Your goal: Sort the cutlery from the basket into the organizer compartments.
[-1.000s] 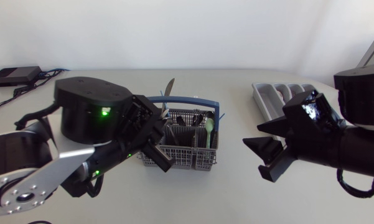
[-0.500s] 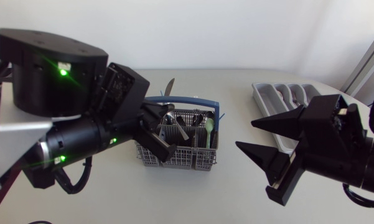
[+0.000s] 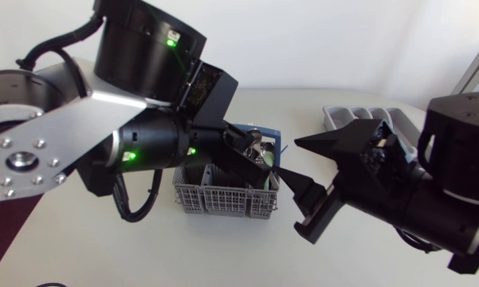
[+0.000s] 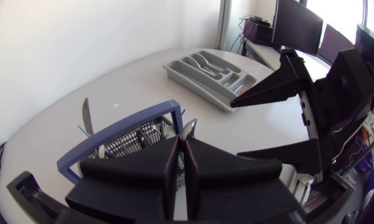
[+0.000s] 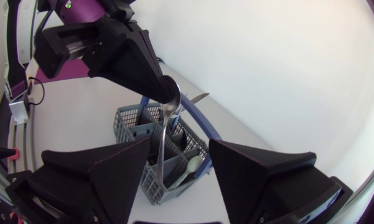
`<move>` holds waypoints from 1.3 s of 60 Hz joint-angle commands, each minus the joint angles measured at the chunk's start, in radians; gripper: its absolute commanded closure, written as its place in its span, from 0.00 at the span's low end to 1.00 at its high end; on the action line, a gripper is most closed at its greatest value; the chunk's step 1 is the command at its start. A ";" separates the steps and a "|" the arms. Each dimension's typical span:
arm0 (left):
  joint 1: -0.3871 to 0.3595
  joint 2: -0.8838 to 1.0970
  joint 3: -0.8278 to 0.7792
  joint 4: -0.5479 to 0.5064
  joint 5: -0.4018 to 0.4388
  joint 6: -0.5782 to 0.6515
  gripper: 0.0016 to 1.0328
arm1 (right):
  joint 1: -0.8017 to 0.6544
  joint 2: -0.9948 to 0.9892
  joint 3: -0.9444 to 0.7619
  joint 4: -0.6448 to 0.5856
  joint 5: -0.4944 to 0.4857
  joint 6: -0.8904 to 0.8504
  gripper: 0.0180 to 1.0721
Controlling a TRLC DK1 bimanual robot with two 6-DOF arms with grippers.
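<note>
Item: metal spoon. It hung bowl uppermost over the basket, handle pointing down. The left tool was pinched shut on its bowl. From the left wrist view only the top of the spoon showed above the closed fingers. In the overhead view I could pick it out.

Item: left tool. It stood over the basket's far right corner, and the arm behind it hid much of the basket.

Item: right tool. Its wedges were spread wide and held nothing. It sat just beside the basket, facing the spoon, whose handle hung ahead of the gap.

Item: cutlery basket. Grey mesh with a blue handle, it stood mid-worktop. A table knife stood upright in it, blade up, and a pale green spoon leaned in the near compartment. The remaining contents were dark and hard to tell apart.

Item: organizer. This grey tray lay well apart from the basket. In the overhead view the right arm cut off its near end. It held some cutlery, too small to identify.
</note>
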 commanded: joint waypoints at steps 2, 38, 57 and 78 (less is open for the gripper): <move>0.011 0.034 0.064 -0.015 0.015 -0.051 0.97 | 0.028 0.061 -0.032 0.073 0.057 -0.039 0.37; 0.054 0.058 0.107 -0.020 0.026 -0.123 0.97 | 0.045 0.232 -0.009 0.283 0.164 -0.067 0.64; 0.074 0.068 0.111 -0.037 0.054 -0.148 0.97 | 0.054 0.282 0.019 0.298 0.175 -0.070 0.87; 0.073 0.069 0.114 -0.050 0.067 -0.152 0.97 | 0.054 0.317 0.049 0.300 0.195 -0.071 0.94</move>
